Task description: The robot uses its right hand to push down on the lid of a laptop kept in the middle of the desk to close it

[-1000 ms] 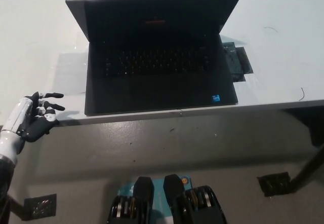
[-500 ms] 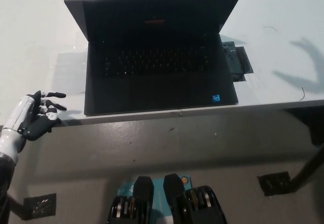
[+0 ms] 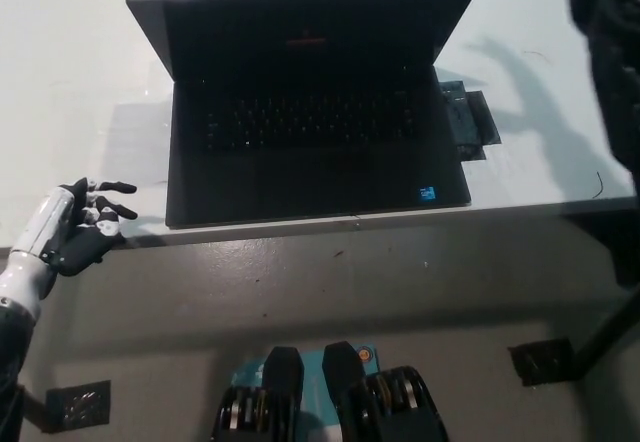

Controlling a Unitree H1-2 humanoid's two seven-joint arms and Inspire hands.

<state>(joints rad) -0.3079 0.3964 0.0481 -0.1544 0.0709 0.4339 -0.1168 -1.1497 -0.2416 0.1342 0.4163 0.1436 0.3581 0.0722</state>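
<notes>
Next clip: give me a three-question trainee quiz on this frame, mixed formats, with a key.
1. True or false: the laptop lid is already shut.
2. Which hand rests at the desk's near left edge? A) white left hand B) black right arm
3. Fill in: the small dark object lies on the laptop's ____ side in the picture.

Key: 1 false, the lid stands open. 2 A. 3 right.
</notes>
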